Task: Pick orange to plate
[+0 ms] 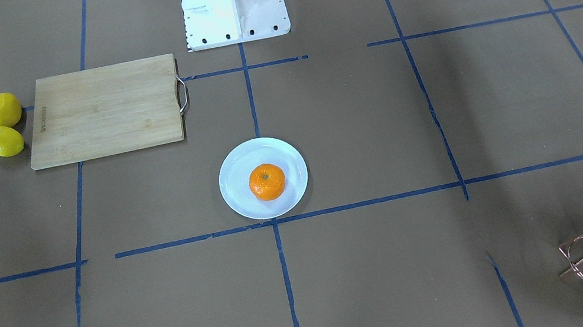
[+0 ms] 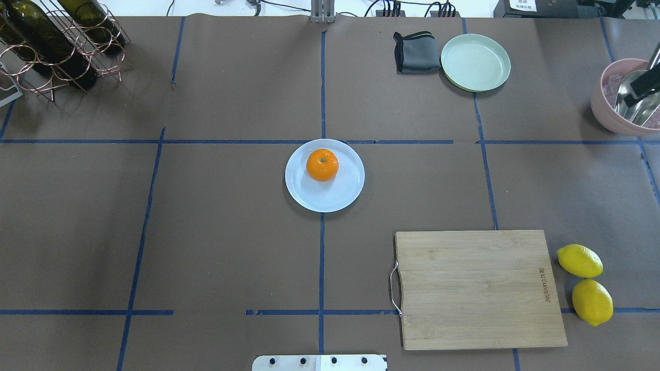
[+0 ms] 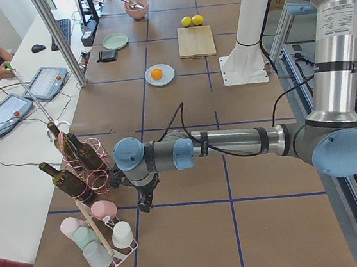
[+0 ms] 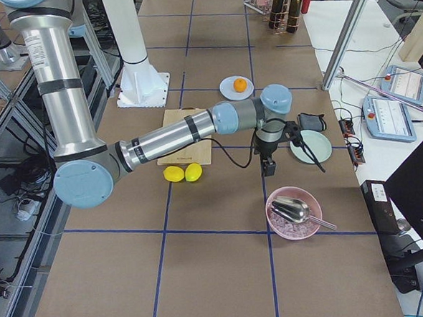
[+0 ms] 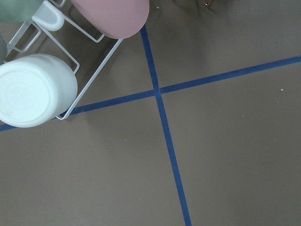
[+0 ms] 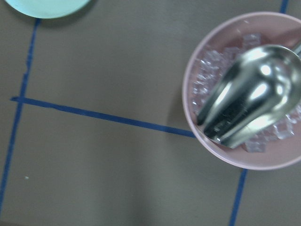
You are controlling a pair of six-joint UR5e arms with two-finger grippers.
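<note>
The left pincer [image 3: 146,205] hangs high over the brown table [image 3: 196,234], just beside a wire rack of cups [image 3: 121,235]. A bottle rack [image 3: 79,164] stands near it too. This pincer is open. Well apart from it, in the middle of the table, the orange [image 2: 322,165] sits on the pale plate [image 2: 330,200]. No pincer touches it. Further right, the right pincer [image 4: 270,169] hangs between a green plate [image 4: 313,149] and a pink bowl [image 4: 269,216] with a shiny scoop [image 4: 292,209]. Two lemons [image 4: 174,174] lie on its other side. Whether the right pincer is open or closed, one cannot tell.
</note>
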